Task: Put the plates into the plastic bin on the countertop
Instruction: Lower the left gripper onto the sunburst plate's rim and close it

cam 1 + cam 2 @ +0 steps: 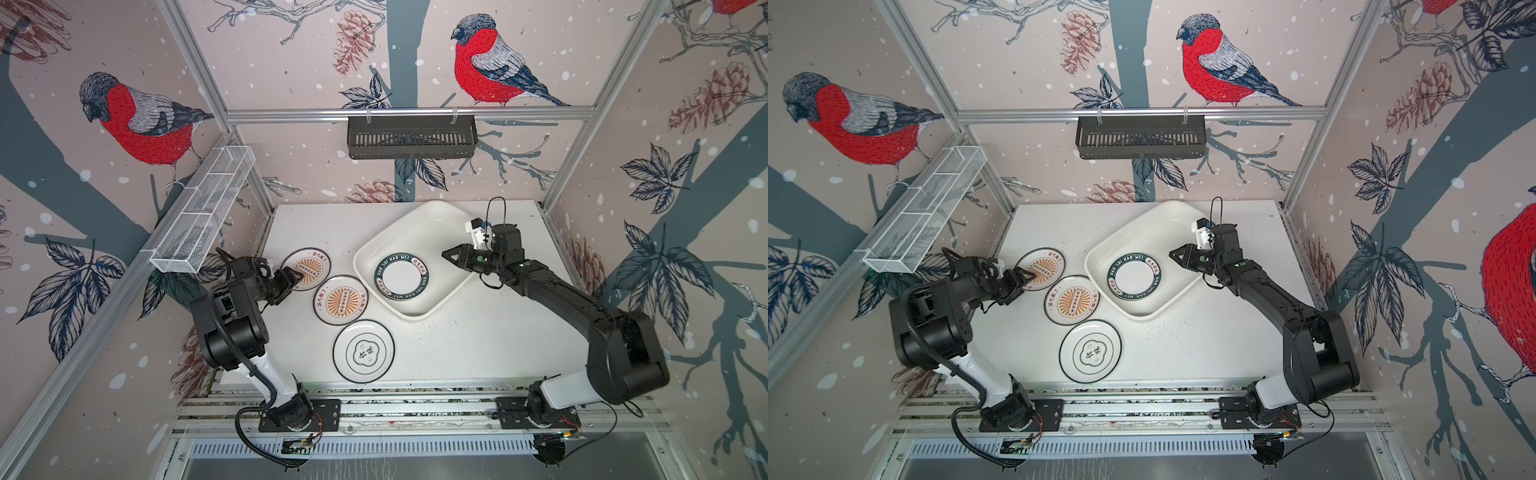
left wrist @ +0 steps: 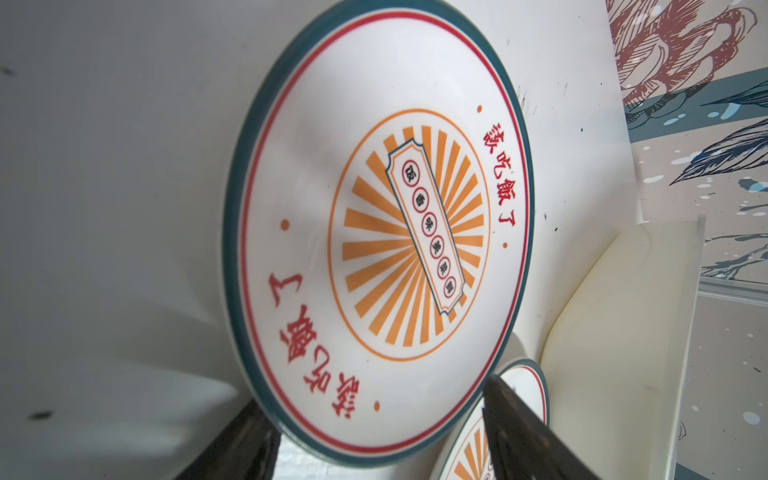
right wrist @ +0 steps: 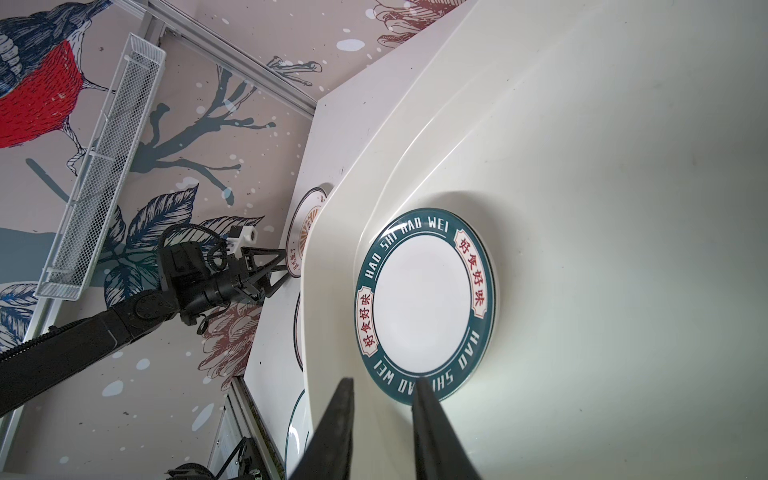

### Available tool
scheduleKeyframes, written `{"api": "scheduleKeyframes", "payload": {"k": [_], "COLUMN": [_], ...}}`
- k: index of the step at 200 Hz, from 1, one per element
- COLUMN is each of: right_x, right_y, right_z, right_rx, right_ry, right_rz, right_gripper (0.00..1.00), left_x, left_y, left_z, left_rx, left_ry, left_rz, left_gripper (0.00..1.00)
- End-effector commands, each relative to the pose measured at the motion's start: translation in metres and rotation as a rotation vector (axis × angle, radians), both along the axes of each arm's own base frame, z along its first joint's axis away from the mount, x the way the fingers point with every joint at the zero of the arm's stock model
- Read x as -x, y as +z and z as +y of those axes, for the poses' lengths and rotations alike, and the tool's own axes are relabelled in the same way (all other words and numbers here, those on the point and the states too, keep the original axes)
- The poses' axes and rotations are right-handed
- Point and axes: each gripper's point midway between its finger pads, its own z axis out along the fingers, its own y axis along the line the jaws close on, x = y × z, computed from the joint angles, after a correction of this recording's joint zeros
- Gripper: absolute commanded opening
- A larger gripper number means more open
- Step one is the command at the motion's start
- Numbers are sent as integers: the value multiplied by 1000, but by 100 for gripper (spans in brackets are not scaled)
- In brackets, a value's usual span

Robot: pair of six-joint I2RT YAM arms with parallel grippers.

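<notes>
Countertop point(image 1: 457, 353): far sunburst plate point(image 1: 316, 261) rim between spread left gripper point(image 1: 296, 280) jaws (right gripper point(image 1: 446, 254) ajar).

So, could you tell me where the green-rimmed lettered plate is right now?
In both top views the green-rimmed plate lies flat inside the plastic bin, between the closest sunburst plate on its left and the right gripper.

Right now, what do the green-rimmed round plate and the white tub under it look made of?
Green-rimmed round plate: glossy, probably glazed ceramic or melamine; its printed rim shows sharp highlights. White tub: smooth moulded plastic, by its soft sheen and rounded corners.
</notes>
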Motion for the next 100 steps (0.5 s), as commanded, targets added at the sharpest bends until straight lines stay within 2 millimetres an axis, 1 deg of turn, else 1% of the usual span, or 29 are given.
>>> {"api": "scheduleKeyframes", "payload": {"k": [1,38,77,100], "right_x": [-3,-6,-8,-8], "right_y": [5,2,-4,-8], "right_z": [4,5,7,8], "right_rx": [-17,-21,-25,-24], "right_ry": [7,8,10,11], "right_rz": [-21,-12,4,18], "right_gripper": [27,26,25,25], "left_x": [6,2,-7,-11], "left_y": [-16,-21,-20,-25], "left_z": [5,8,10,12], "left_rx": [-20,-17,0,12], "left_ry": [25,37,50,61], "left_rz": [60,61,39,44], "left_gripper": [73,70,65,60]}}
